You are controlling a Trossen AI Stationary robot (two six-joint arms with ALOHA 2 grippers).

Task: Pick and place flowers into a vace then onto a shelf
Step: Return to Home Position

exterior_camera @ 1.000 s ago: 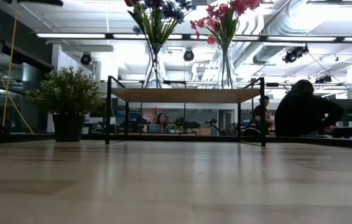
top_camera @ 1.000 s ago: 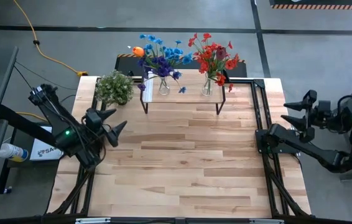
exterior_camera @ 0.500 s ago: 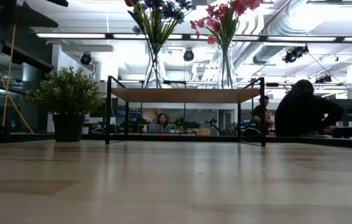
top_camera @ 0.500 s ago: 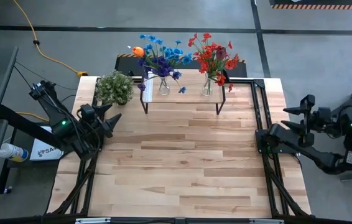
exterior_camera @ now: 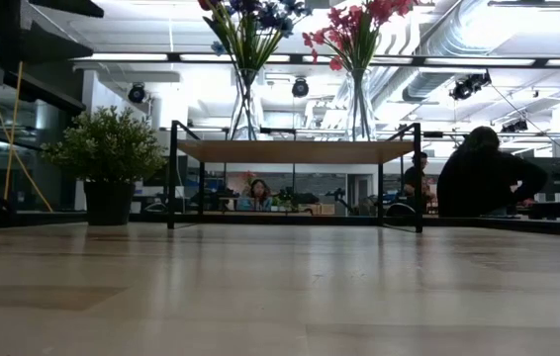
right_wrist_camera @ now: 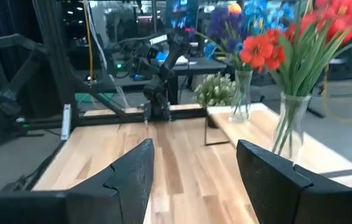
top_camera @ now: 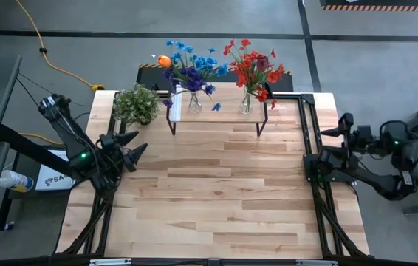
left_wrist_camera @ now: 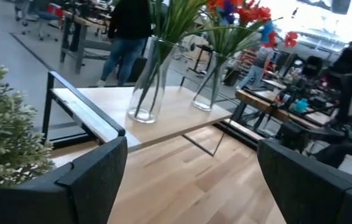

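Two glass vases stand on the shelf (top_camera: 216, 111) at the far side of the table. The left vase (top_camera: 194, 102) holds blue, purple and orange flowers (top_camera: 187, 66). The right vase (top_camera: 247, 102) holds red flowers (top_camera: 253, 70). My left gripper (top_camera: 139, 142) hangs open at the table's left edge, near the bushy plant, and points toward the shelf (left_wrist_camera: 163, 118). My right gripper (top_camera: 331, 142) hangs open at the table's right edge, pointing across the table. Nothing lies between the fingers of my left gripper (left_wrist_camera: 191, 180) or my right gripper (right_wrist_camera: 194, 174).
A bushy pale-green plant in a dark pot (top_camera: 136, 103) stands on the table just left of the shelf. Black frame rails (top_camera: 312, 148) run along the table's left and right edges. The wooden tabletop (top_camera: 216, 192) in front of the shelf is bare. People show in the room behind (exterior_camera: 483, 183).
My left gripper has sunk a little at the table's left edge and rolled somewhat. My right gripper has sunk and come in from beyond the table's right edge toward it. Vases, flowers and shelf have kept still.
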